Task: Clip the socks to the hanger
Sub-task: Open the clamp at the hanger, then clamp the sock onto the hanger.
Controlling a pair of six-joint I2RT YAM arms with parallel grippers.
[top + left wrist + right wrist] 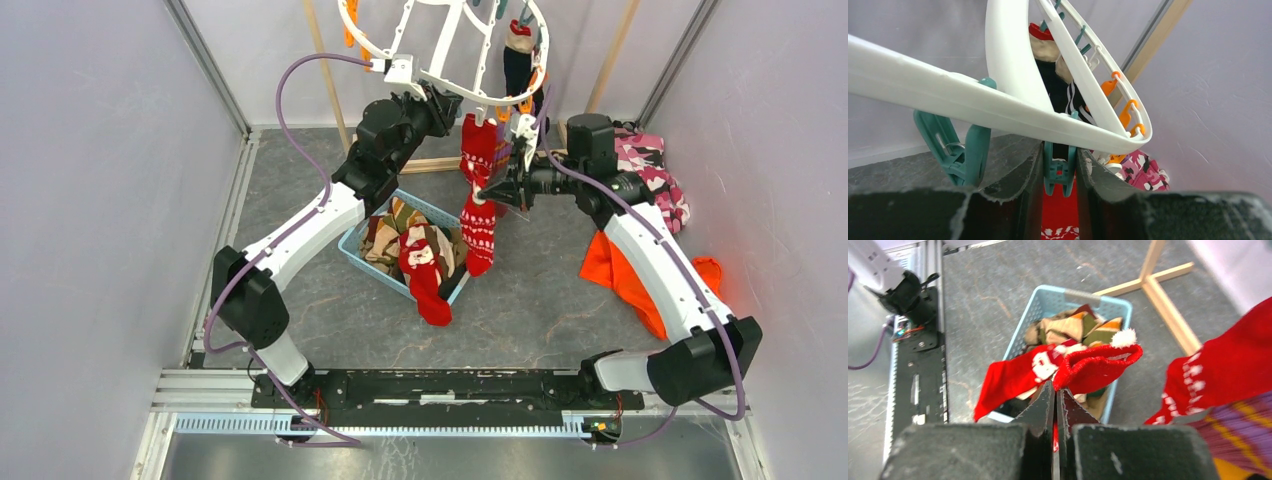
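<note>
A: Your left pincer is up under the hanger, narrowed onto a teal clip, with its fingers pressed against either side. I'd judge you are squeezing it so its mouth gapes for the sock.

B: Your right pincer is fully closed, with a sliver of red cloth nipped between its fingers. From overhead, that is the red sock, caught at its cuff. The foot dangles below the pincer and the red cloth above it is another sock, hanging from the hanger. Holding it there probably lets you feed the upper end in while the left does the squeezing.

A: Whether cloth sits inside the clip's mouth, you can't tell. Red shows just below the clip, between your left fingers, but it is too dark and cramped there to judge.

B: The right wrist view is muddled too. A red cuff with a white bobble sits just beyond the fingertips. A red patch over purple stripes crowds the pincer's right side, cut off at the edge. The cuff is the one that belongs to your sock.

A: Beyond the right pincer, the basket has more socks, and another red sock is draped over its rim. Past the left pincer, a dark sock hangs from the hanger. By my reckoning, you have plenty left to clip.
</note>
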